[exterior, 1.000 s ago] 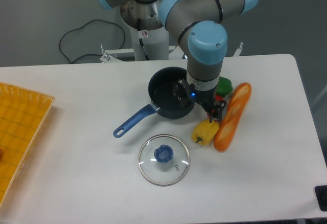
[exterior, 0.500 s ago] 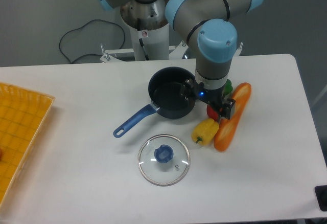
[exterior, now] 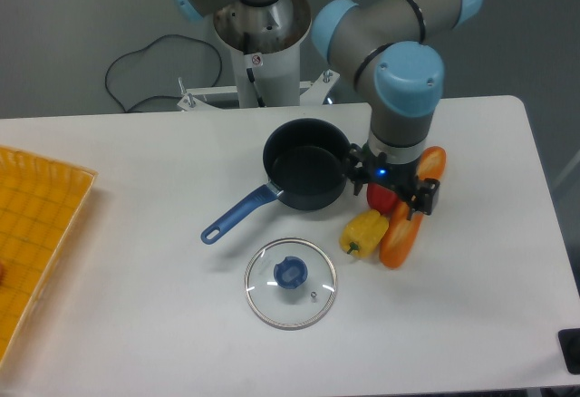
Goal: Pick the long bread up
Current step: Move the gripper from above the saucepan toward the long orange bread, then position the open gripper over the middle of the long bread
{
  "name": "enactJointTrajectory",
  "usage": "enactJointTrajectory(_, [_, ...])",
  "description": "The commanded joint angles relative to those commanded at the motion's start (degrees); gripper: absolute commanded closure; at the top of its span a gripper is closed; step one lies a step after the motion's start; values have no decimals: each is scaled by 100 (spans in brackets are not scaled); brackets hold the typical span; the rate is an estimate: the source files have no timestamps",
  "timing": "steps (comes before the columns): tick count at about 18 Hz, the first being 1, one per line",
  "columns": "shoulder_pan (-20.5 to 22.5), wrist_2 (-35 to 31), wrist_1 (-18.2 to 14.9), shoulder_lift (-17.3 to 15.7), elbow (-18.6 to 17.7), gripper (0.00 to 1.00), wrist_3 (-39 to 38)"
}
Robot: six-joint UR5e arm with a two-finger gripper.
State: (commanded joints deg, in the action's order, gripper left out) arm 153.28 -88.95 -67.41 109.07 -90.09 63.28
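You had not yet lifted the long bread [exterior: 400, 234]: it lay flat on the table [exterior: 136, 324] right of centre in the frame, running from upper right to lower left, its middle hidden under the arm's wrist. The gripper [exterior: 405, 200] hung beside that hidden stretch, so by my reading you were still too high for the grasp, with the lowering, the closing and the lift left to do. I could tell that the fingers stood wide open, but I could not tell whether they touched the loaf. Compared with a second earlier, the gripper had shifted rightward, staying above the red pepper [exterior: 382, 198], next to the loaf. The loaf, the pot [exterior: 304, 177] and the glass lid [exterior: 290, 283] had kept their places.
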Motion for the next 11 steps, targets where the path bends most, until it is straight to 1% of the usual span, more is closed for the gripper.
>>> enactJointTrajectory(2, [193,9,70,140,18,0,0])
enactJointTrajectory(4, [325,0,272,264,-9,0,9])
enactJointTrajectory(8, [519,-35,316,422,-70,0,17])
enactJointTrajectory(10, [519,-341,500,440,-166,0,183])
enactJointTrajectory(11, [536,-412,527,440,-228,0,332])
